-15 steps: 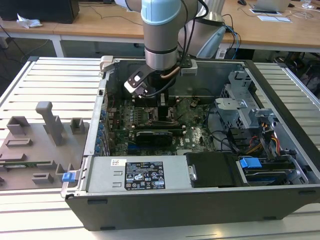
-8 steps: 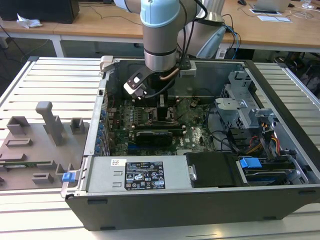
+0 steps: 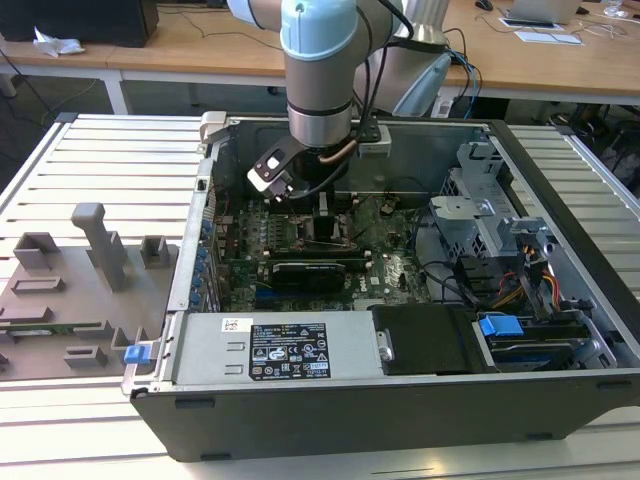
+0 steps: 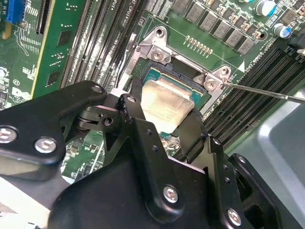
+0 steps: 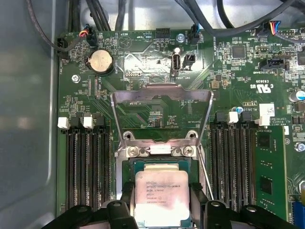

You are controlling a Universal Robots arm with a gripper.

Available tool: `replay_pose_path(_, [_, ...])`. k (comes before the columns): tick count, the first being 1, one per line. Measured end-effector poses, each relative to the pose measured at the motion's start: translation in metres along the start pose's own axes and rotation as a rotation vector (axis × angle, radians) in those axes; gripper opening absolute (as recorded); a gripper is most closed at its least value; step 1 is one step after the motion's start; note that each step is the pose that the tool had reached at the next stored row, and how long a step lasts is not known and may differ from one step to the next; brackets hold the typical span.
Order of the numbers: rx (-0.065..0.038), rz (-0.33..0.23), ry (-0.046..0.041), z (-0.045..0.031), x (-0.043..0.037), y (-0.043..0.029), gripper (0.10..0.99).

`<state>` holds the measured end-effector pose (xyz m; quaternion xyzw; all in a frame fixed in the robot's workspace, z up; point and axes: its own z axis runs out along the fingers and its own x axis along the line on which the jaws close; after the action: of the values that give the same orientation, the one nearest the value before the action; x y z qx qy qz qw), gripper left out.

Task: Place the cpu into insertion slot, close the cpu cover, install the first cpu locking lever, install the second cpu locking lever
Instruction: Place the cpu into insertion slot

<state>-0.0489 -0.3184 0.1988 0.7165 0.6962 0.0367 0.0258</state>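
My gripper (image 5: 162, 202) is shut on the cpu (image 5: 162, 193), a silver-topped square chip with a black finger on each of two opposite sides. The chip hangs just over the insertion slot (image 5: 162, 166), seemingly a little tilted; whether it touches I cannot tell. The cpu cover (image 5: 190, 94), a steel frame with a big window, stands swung open beyond the slot. A thin wire locking lever (image 5: 205, 171) sticks up beside the slot. The second wrist view shows the cpu (image 4: 167, 100) between the fingers (image 4: 136, 112), with a lever (image 4: 267, 90) nearby. In the exterior view the gripper (image 3: 325, 215) reaches down into the open case.
Long black memory slots (image 5: 88, 162) flank the socket on both sides, and a green card (image 5: 269, 171) stands beyond one bank. Cables (image 5: 95, 14) run along the board's edge. The case wall (image 3: 190, 250), a drive cage (image 3: 480, 200) and a labelled grey box (image 3: 280, 350) ring the board.
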Motion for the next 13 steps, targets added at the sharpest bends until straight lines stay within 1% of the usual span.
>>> replay_pose_path(3, [0.000,0.001,-0.0002,0.0013,0.0000,-0.0002,0.541])
replay_pose_path(9, [0.000,0.001,0.0002,0.0016,0.0000,-0.0002,0.541])
replay_pose_path(10, [0.000,0.001,0.0001,0.0016,0.0000,-0.0002,0.620])
replay_pose_path(11, [0.000,0.001,-0.0001,0.0016,0.0000,-0.0002,0.620])
replay_pose_path(13, [0.000,0.001,-0.0002,-0.0043,0.0001,0.0003,0.620])
